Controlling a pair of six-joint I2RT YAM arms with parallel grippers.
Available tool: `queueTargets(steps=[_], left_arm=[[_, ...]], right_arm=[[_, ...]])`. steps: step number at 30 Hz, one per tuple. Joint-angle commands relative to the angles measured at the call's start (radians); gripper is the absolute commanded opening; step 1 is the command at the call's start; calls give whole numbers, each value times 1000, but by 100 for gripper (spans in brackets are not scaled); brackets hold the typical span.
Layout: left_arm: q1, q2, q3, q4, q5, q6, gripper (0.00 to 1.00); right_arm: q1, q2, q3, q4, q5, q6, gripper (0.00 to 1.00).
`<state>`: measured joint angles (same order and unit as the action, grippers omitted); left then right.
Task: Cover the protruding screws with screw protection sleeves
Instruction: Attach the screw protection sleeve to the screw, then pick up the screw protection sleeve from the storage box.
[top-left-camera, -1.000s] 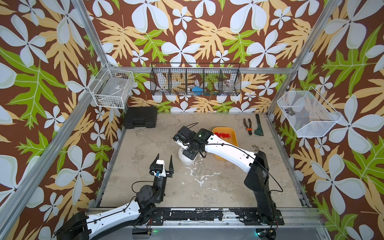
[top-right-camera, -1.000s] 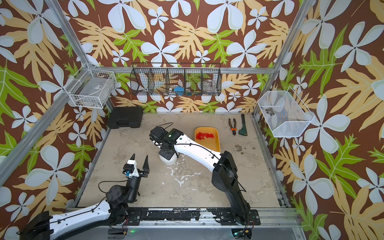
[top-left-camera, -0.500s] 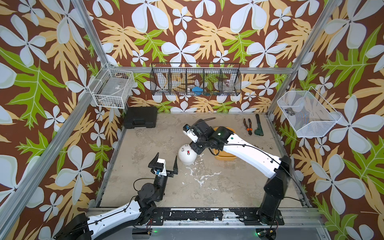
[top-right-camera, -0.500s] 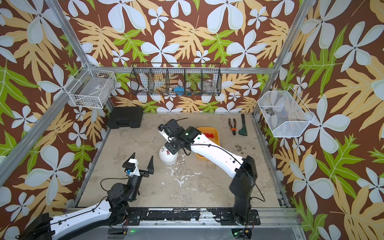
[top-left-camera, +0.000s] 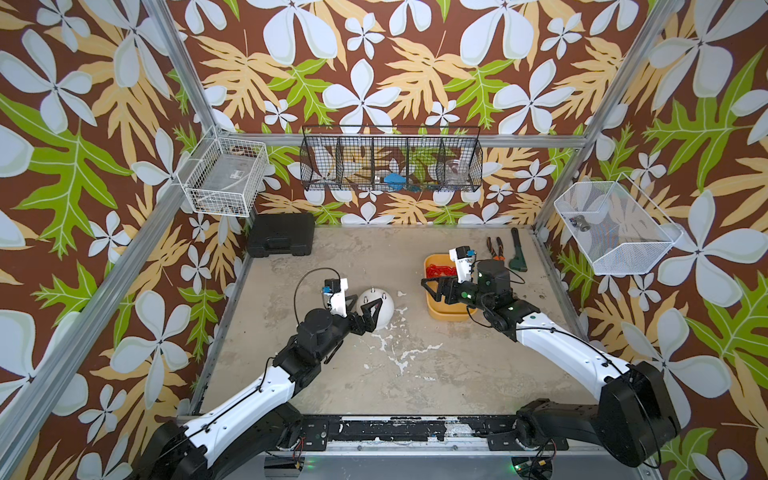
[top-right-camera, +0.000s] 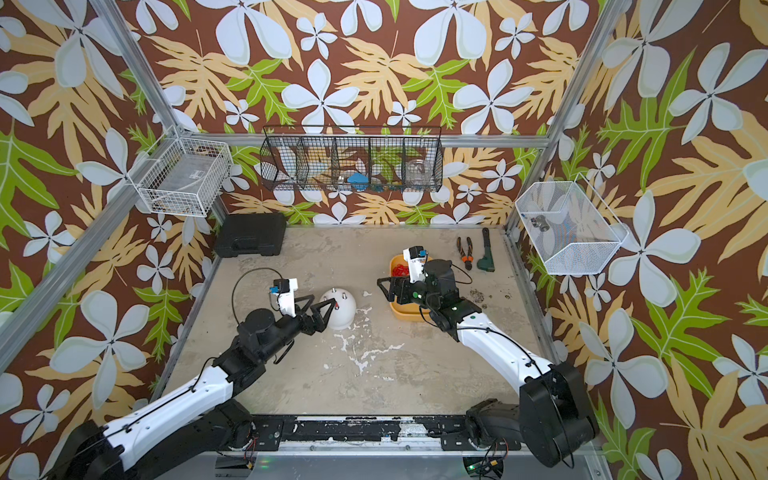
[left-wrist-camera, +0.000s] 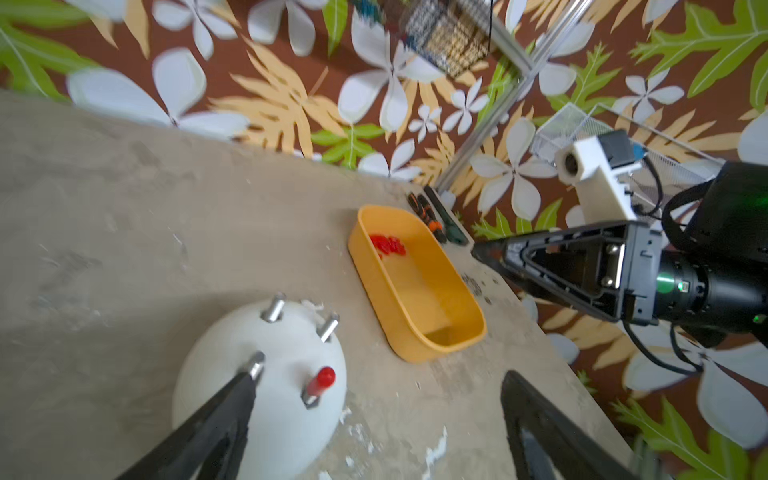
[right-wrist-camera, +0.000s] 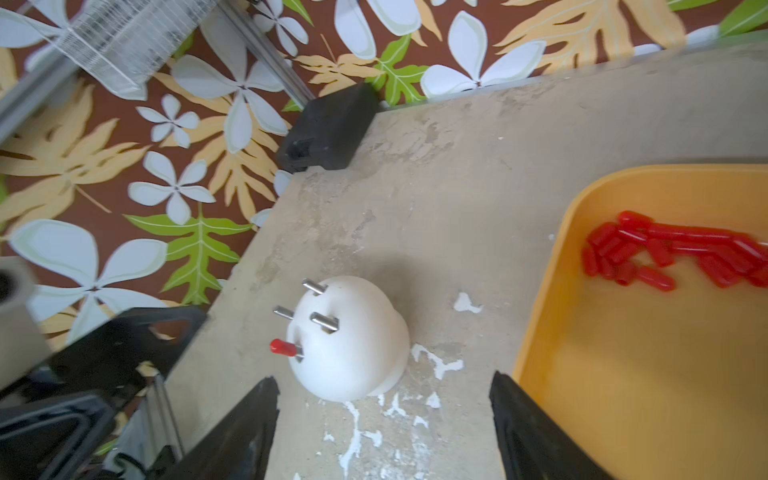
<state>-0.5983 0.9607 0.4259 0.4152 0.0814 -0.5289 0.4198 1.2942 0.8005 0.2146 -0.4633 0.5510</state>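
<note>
On the back wall, well above the table, a black wire rack (top-left-camera: 390, 160) hangs with five compartments. The middle compartment holds a blue item (top-left-camera: 394, 179). The end compartment on the robot's right holds a clear jar (top-left-camera: 455, 168). The other contents cannot be made out.

A mesh basket (top-left-camera: 615, 232) is mounted on the right wall and holds a few small metal parts (top-left-camera: 581, 224). A white basket (top-left-camera: 222, 180) is mounted on the left wall; its contents are not legible. A closed black case (top-left-camera: 280, 240) lies in the rear left corner of the table.

An orange tray (left-wrist-camera: 436, 351) sits on the right half of the table. The sleeves (right-wrist-camera: 665, 253) lie loose in a red heap at its far end; the rest of the tray floor is bare. Pliers (top-left-camera: 495, 248) and a wrench (top-left-camera: 517, 253) lie to the right of the tray, toward the rear right corner of the table.

A white dome (right-wrist-camera: 361, 357) stands left of the tray, apart from it. Four screws (right-wrist-camera: 324, 322) protrude from the dome. One screw carries a red sleeve at its tip; three are bare.

Left gripper (left-wrist-camera: 379, 374): jaws spread wide, nothing held. It sits at the near left side of the dome. In the left wrist view one fingertip (left-wrist-camera: 245, 380) overlaps a bare screw; contact cannot be confirmed. The second finger is well clear of the dome.

Right gripper (right-wrist-camera: 383, 378): jaws spread wide, nothing held. In both top views it hangs over the left wall of the tray, pointing toward the dome and apart from it.
</note>
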Motion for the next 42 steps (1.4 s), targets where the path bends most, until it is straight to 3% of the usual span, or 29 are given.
queueTargets(steps=[1, 4, 8, 16, 20, 32, 37, 42], left_arm=[[13, 56, 11, 7, 141, -101, 92], [53, 88, -6, 44, 123, -137, 90], [134, 143, -34, 122, 184, -196, 88], [137, 249, 47, 53, 160, -100, 88], [143, 261, 28, 44, 105, -115, 88], [149, 358, 4, 85, 81, -91, 85], [150, 282, 21, 40, 38, -49, 85], [166, 219, 47, -42, -55, 6, 85]], right_arm=[[-3, -11, -30, 216, -107, 88, 81], [-3, -20, -50, 252, -162, 112, 80], [-3, -45, -75, 259, -173, 110, 80], [-4, -64, -72, 218, -170, 78, 80], [-4, -57, -66, 221, -175, 82, 79], [-3, -42, -63, 211, -195, 66, 79], [-3, -41, -37, 160, -154, 44, 79], [-5, 2, 96, -121, 148, -82, 71]])
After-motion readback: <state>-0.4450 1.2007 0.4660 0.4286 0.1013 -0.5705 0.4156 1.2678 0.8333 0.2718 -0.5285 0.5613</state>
